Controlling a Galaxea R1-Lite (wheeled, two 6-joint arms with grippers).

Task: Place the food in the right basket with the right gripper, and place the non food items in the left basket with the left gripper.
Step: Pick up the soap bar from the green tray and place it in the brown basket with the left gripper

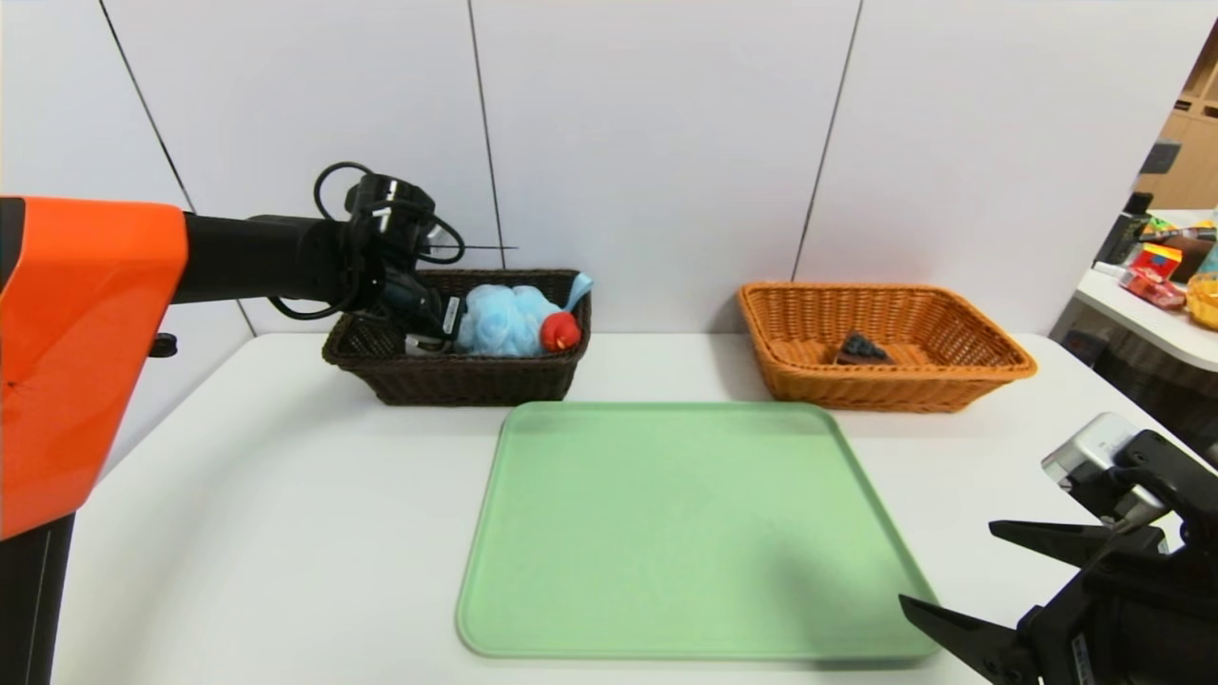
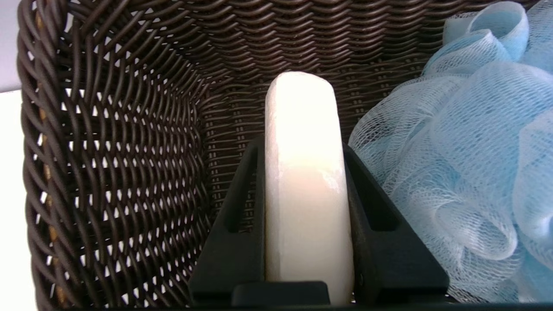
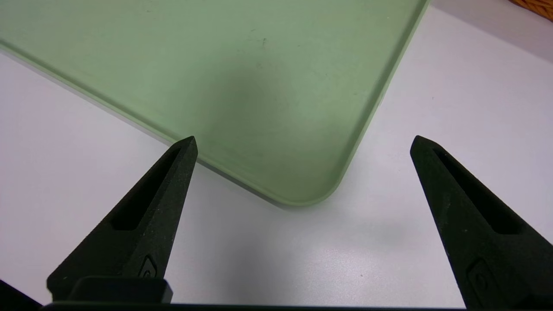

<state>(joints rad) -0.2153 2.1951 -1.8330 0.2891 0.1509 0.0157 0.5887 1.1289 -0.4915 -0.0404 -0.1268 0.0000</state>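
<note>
My left gripper (image 1: 423, 328) reaches down inside the dark brown left basket (image 1: 457, 381) and is shut on the white soap bar (image 2: 304, 190), which stands on edge between the black fingers (image 2: 235, 242). Beside it in that basket lie the light-blue bath puff (image 1: 504, 319) (image 2: 466, 172) and the red duck toy (image 1: 559, 331). The chocolate cake slice (image 1: 862, 349) rests in the orange-tan right basket (image 1: 952, 381). My right gripper (image 1: 952, 571) (image 3: 302, 142) hangs open over the table by the tray's near right corner, holding nothing.
A bare green tray (image 1: 685, 533) (image 3: 242, 86) lies in the middle of the white table (image 1: 266, 533). A side table with colourful clutter (image 1: 1166, 271) stands at the far right. A white panelled wall rises behind the baskets.
</note>
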